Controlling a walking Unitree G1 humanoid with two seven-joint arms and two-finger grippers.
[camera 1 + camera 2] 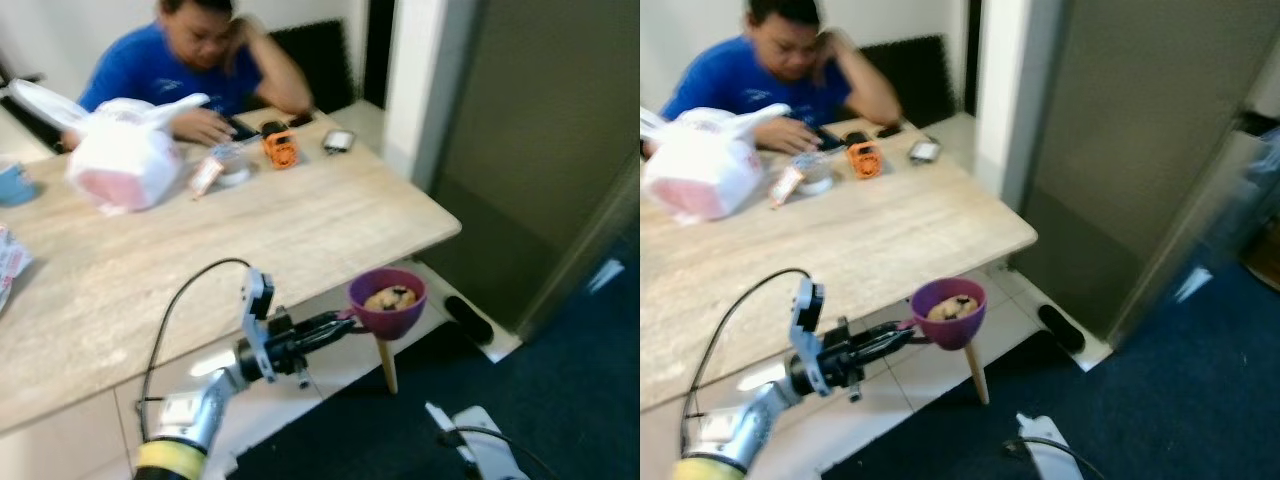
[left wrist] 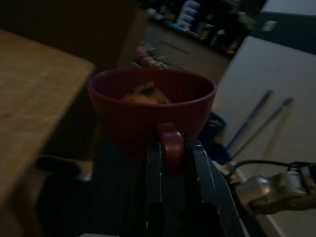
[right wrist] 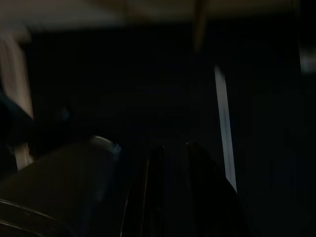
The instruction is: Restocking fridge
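Observation:
A purple bowl (image 1: pixel 388 300) with a short handle holds some brown food and hangs in the air just past the table's near right corner. My left gripper (image 1: pixel 345 320) is shut on that handle (image 2: pixel 170 140), its fingers (image 2: pixel 154 163) pinching it from both sides, with the bowl (image 2: pixel 153 106) level. A tall grey-green door (image 1: pixel 1120 130), which may be the fridge, stands to the right. My right arm (image 1: pixel 478 438) hangs low at the bottom right. The right gripper (image 3: pixel 173 153) points at a dark floor.
A pale wooden table (image 1: pixel 300 230) lies ahead on the left, with one leg (image 1: pixel 387 365) under the bowl. A person in a blue shirt (image 1: pixel 150 65) sits at its far side. On it are a white plastic bag (image 1: pixel 125 150) and an orange object (image 1: pixel 281 147). A black slipper (image 1: pixel 467 318) lies beside dark blue carpet (image 1: pixel 570 390).

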